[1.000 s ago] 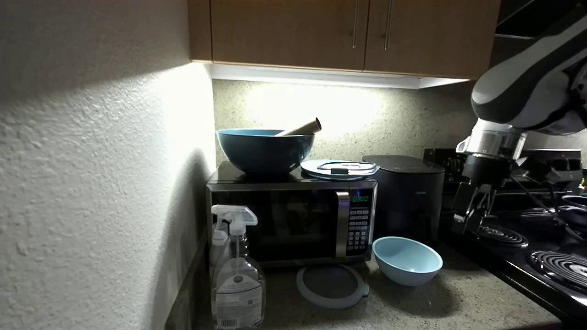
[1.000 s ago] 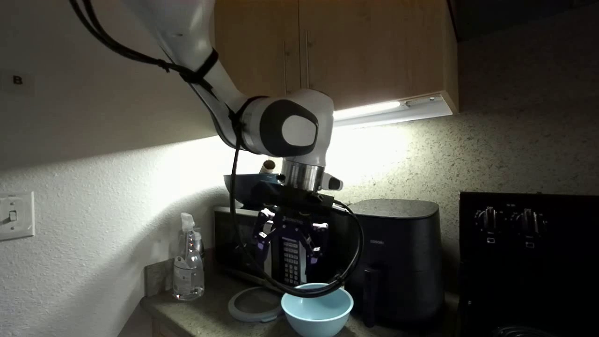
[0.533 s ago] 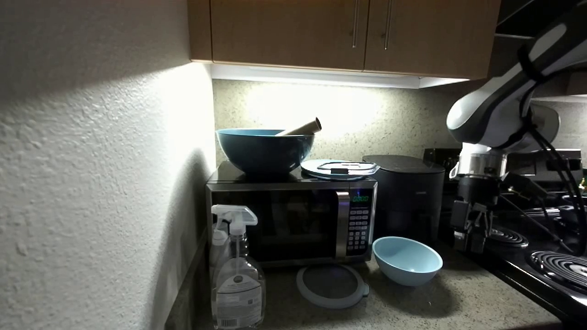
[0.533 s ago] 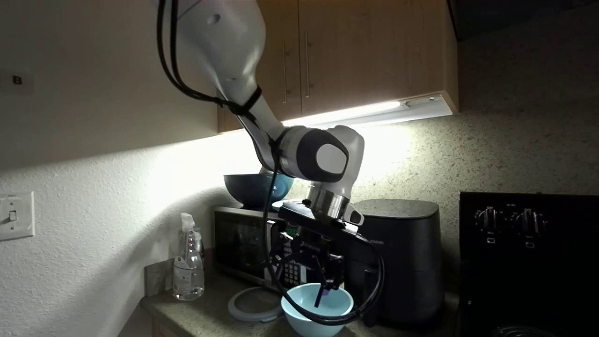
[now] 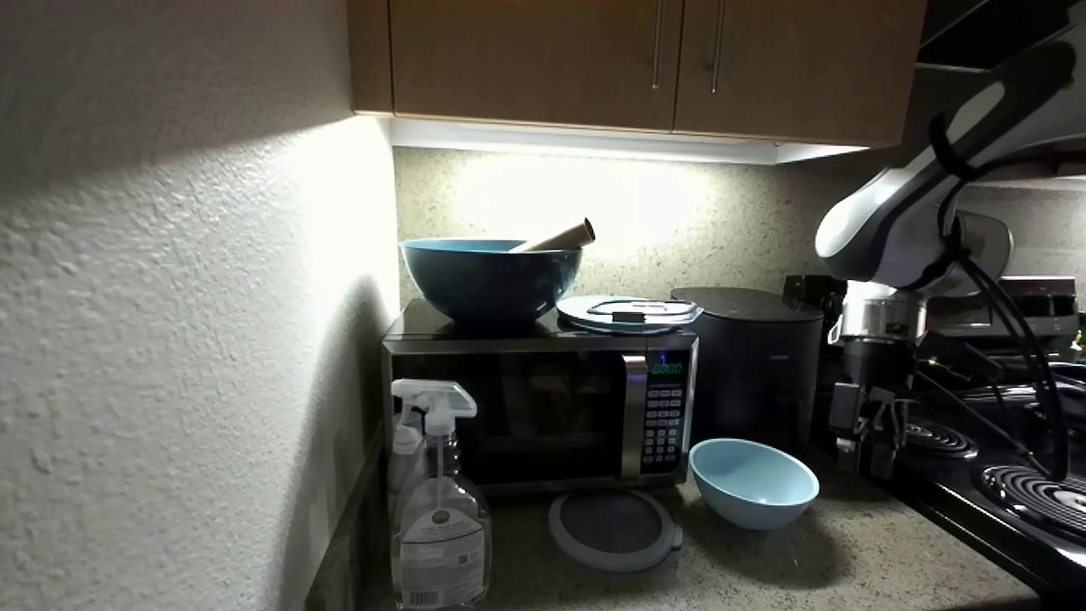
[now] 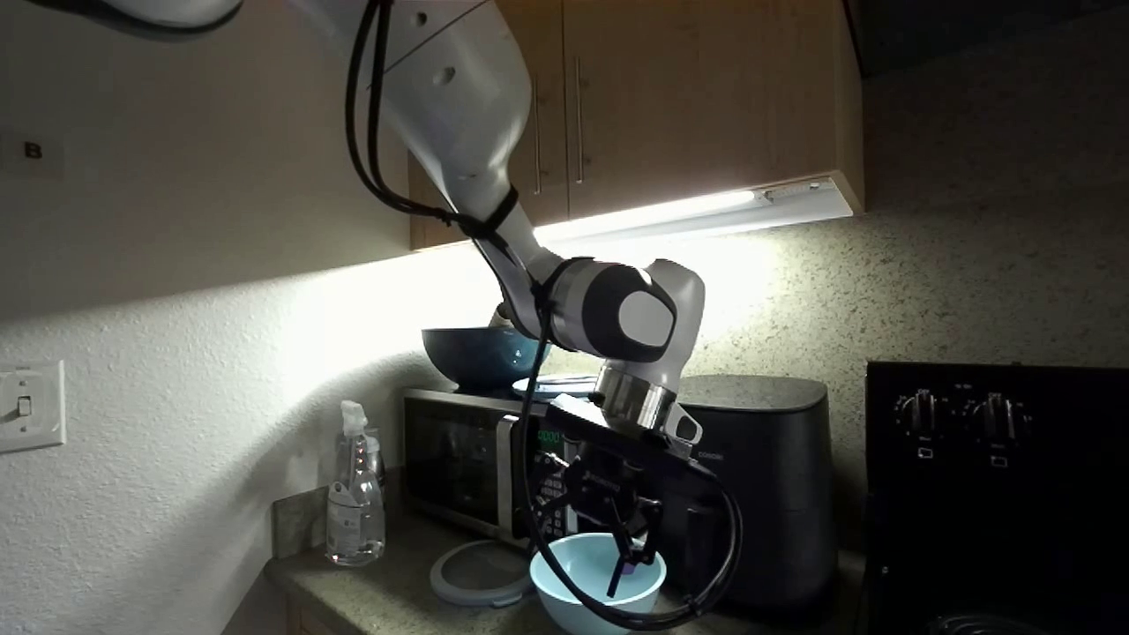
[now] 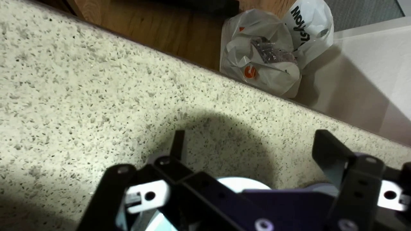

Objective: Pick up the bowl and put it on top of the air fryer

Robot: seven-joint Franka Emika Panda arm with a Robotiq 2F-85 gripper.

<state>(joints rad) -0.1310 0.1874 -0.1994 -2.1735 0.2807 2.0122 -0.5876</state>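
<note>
Sitting ungrabbed on the countertop (image 5: 882, 547), light blue bowl (image 5: 753, 485) needs everything imo: grab, lift, park atop air fryer (image 5: 753, 365), with Robotiq gripper (image 7: 250, 141) spread apart.

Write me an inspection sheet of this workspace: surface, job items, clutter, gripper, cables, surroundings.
Surface: speckled countertop, partly shadowed.
Job items: light blue bowl on the countertop; black air fryer beside the microwave.
Clutter: spray bottle, round lid on the countertop; dark blue bowl holding a tube on the microwave.
Gripper: open, holding nothing.
Cables: black cable loops in front of the light blue bowl in an exterior view.
Surroundings: stove, wooden cabinet, plastic bag past the countertop's edge.
</note>
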